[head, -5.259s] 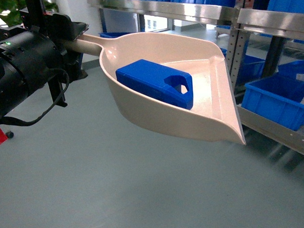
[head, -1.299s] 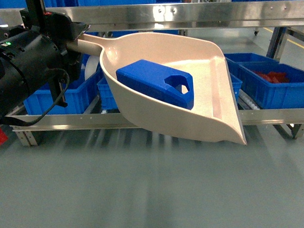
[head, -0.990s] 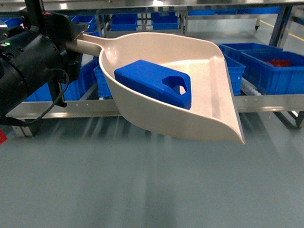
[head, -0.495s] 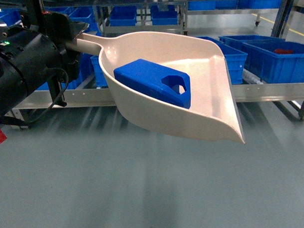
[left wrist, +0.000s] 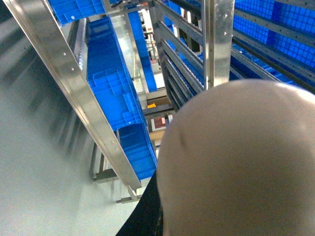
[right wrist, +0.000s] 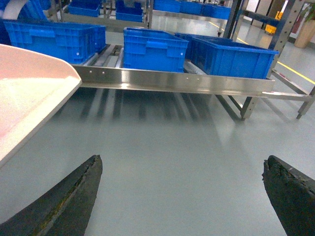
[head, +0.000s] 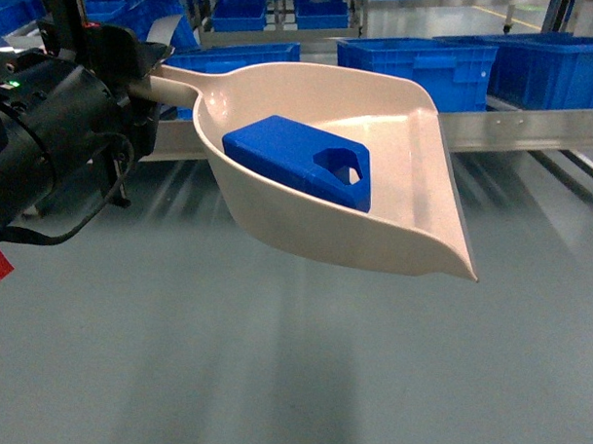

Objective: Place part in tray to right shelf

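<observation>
Left gripper (head: 141,86) jaws clamped on the dustpan tray (head: 414,247) handle; blue jerrycan part (head: 299,161) inside. Right gripper (right wrist: 184,196) jaws apart, empty, facing the steel shelf (right wrist: 172,81).

Blue part (head: 296,162) flat inside raised beige tray (head: 414,228), before steel shelf (head: 508,129).

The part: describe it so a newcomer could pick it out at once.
Start at the big beige tray that the left arm holds out over the grey floor, in front of the steel shelf. Inside its bowl lies the part, a small solid bright-blue block. The other blue things are large open crates on the shelf; the part alone is closed, with a handle hole at one end.
</observation>
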You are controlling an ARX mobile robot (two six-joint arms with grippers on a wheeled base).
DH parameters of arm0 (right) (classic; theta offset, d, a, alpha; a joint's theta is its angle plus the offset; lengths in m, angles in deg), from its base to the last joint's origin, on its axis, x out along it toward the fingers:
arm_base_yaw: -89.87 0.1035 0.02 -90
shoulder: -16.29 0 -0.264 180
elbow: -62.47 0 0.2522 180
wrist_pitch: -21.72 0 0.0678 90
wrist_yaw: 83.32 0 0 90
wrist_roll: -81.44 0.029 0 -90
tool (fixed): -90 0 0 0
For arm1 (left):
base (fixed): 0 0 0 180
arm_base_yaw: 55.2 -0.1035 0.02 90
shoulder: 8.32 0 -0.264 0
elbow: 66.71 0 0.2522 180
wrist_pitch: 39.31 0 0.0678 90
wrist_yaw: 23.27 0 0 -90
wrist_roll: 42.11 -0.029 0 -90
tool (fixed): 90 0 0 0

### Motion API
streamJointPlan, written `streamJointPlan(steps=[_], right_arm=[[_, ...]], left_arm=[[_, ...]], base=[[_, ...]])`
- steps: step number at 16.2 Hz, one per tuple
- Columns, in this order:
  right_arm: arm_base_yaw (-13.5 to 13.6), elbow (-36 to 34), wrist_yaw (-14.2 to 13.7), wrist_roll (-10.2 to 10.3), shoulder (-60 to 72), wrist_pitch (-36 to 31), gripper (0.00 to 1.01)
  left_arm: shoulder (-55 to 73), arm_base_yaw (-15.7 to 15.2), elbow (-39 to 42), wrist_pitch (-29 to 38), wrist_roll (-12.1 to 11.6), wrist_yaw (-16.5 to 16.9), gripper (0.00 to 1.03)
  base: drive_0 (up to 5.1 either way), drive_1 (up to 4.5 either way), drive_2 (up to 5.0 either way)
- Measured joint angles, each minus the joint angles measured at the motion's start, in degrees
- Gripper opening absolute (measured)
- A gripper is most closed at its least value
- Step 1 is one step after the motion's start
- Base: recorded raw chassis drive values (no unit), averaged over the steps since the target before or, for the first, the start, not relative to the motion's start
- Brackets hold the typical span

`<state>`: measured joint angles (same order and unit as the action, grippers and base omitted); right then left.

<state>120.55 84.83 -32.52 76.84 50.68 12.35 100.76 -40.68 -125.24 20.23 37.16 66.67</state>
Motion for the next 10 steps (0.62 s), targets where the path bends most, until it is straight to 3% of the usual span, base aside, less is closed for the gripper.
streamJointPlan(steps=[10], right_arm=[[0.0,0.0,0.0,0.0,0.0,0.1,0.98]], left_arm=[[0.0,0.0,0.0,-0.1,0.0,0.0,0.14]], base=[[0.0,0.0,0.0]])
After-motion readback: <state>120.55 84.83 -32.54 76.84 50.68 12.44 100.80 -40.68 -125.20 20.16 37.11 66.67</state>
